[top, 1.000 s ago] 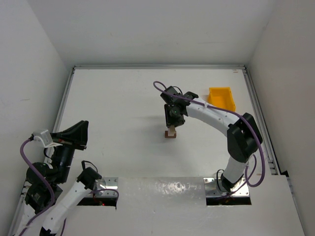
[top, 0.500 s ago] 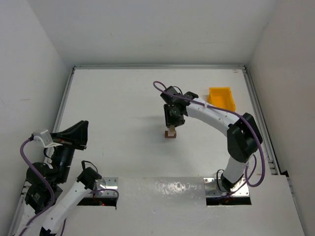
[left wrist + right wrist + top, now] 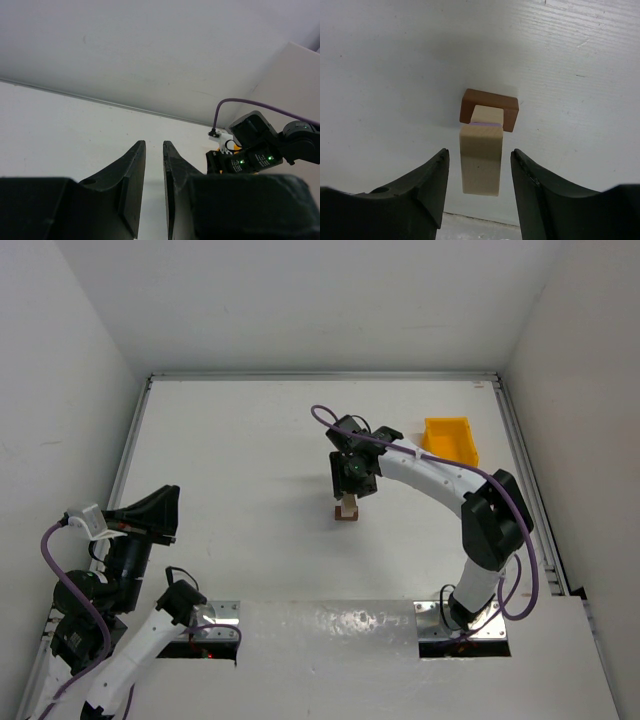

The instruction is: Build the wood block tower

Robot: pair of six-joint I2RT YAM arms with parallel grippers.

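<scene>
Directly beneath the right end effector (image 3: 479, 156), whose jaws stand apart clear of its sides, the wood block tower (image 3: 480, 136) stands upright on the worktop (image 3: 230, 460); the left end effector (image 3: 153, 146), narrowly gapped, sits well away.

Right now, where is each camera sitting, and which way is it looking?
Top external: above and behind the arms, looking down at the white table; shows the left arm and right arm.
Left wrist: on the left arm, facing across the table toward the far wall; shows the left end effector, fingers narrowly apart.
Right wrist: on the right arm, looking down at the wood block tower; shows the right end effector, open around it.
Shared: top and right wrist views both see the tower.
</scene>
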